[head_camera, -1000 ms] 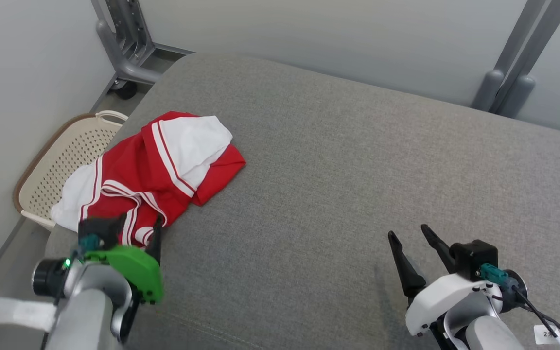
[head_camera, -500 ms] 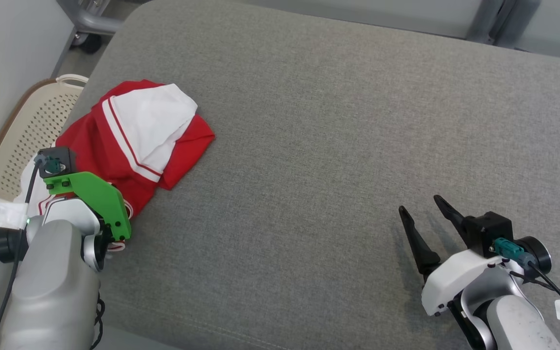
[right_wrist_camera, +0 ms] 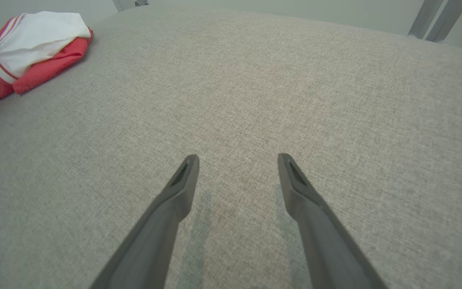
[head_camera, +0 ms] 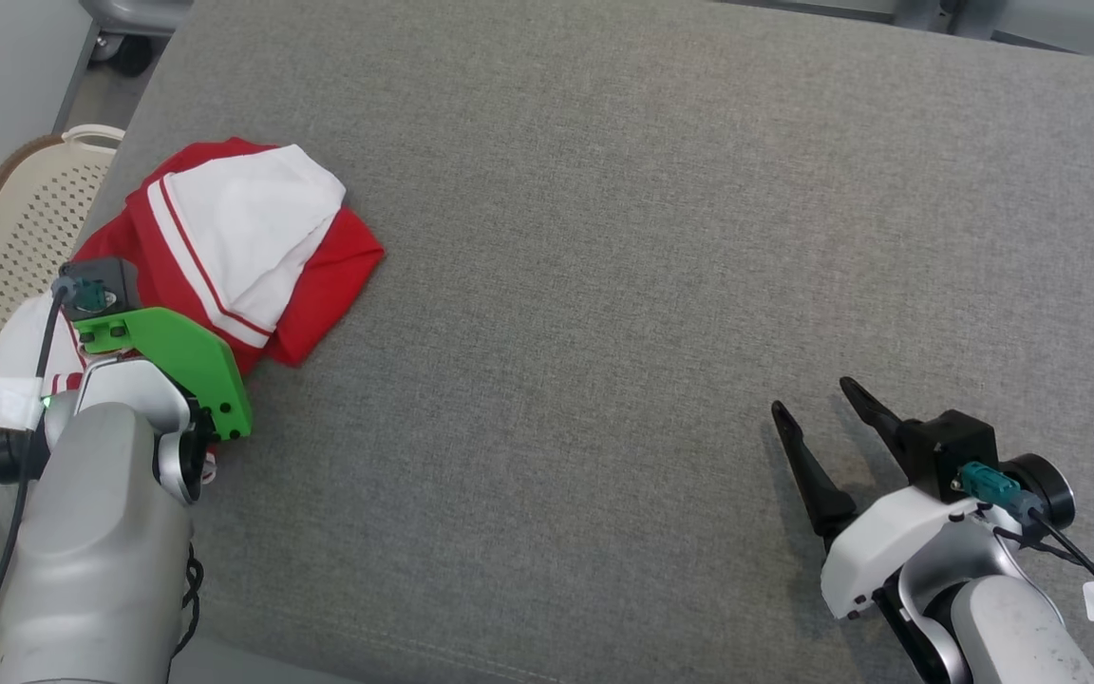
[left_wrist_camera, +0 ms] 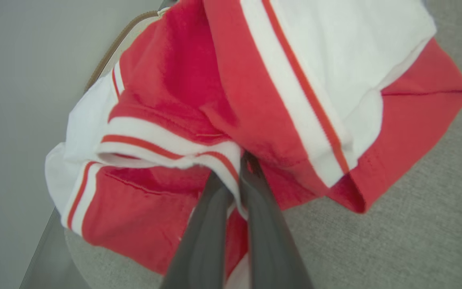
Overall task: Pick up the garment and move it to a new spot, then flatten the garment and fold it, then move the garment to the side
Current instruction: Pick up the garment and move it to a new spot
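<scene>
Left gripper [left_wrist_camera: 234, 166] clenched on a white-and-red striped fold of the garment [left_wrist_camera: 295, 80], dark fingers [left_wrist_camera: 211, 224] pressed together with cloth pinched between them. In the head view, fingertips hidden behind a green bracket [head_camera: 188, 366] on the wrist, at 8 o'clock of the frame. Right gripper [head_camera: 811, 395] at 4 o'clock, spread wide and holding nothing, tips aimed toward 11 o'clock above bare cushion.

Off the garment's 9 o'clock side, a cream perforated basket [head_camera: 6, 218] with a brown rim, down beside the cushion's edge. Past it toward 12 o'clock, a black caster [head_camera: 129, 57] on a strip of grey floor. Between the right gripper and the cloth, open grey weave.

Underneath everything, a broad grey woven cushion [head_camera: 651, 237] with a rounded far-left corner and a seam along the near edge. Pale wall at far left.

Garment crumpled at the cushion's 10 o'clock corner: red body, white panel folded on top, one white edge at the left rim. Bulk of it toward 12 to 1 o'clock from the left gripper, well apart at 10 o'clock from the right.
</scene>
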Tool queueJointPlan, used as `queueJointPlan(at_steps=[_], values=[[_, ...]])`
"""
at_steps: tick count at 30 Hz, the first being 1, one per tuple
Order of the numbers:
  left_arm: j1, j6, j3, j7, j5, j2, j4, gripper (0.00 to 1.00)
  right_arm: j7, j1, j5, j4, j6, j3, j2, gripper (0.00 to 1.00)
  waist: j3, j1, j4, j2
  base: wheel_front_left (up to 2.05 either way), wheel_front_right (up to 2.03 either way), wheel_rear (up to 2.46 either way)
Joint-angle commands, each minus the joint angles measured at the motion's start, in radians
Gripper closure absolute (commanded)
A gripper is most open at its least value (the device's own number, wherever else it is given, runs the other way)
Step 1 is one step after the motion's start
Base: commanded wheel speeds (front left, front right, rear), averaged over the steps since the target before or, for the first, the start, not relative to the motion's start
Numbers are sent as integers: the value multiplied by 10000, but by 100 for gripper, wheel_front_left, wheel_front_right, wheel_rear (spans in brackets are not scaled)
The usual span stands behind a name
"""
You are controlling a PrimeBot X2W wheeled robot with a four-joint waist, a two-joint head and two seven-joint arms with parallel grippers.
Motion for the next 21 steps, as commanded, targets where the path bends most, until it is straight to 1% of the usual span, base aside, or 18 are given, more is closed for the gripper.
queueJointPlan(at_steps=[1,6,12,18,21], values=[[-265,-72,-41,-256,63,-7,-102,100,-14,18,5,23,-9,14,-11,0,-85,-1,-15,-1,0,0,0],[-399,-187,-125,-648,62,-29,-194,100,-113,-35,51,186,-9,142,110,0,-330,-1,-148,-1,0,0,0],[-940,-493,-408,-1067,141,-173,-995,100,-365,-18,144,520,-9,175,321,0,-784,-1,-464,-1,0,0,0],[-1633,-1184,-976,-946,67,-573,-2218,100,-671,100,217,956,-9,148,563,0,-1312,-1,-966,-1,0,0,0],[-1925,-1357,-1305,-948,53,-788,-2862,100,-816,147,250,1157,-9,164,681,0,-1498,-1,-1317,-1,0,0,0]])
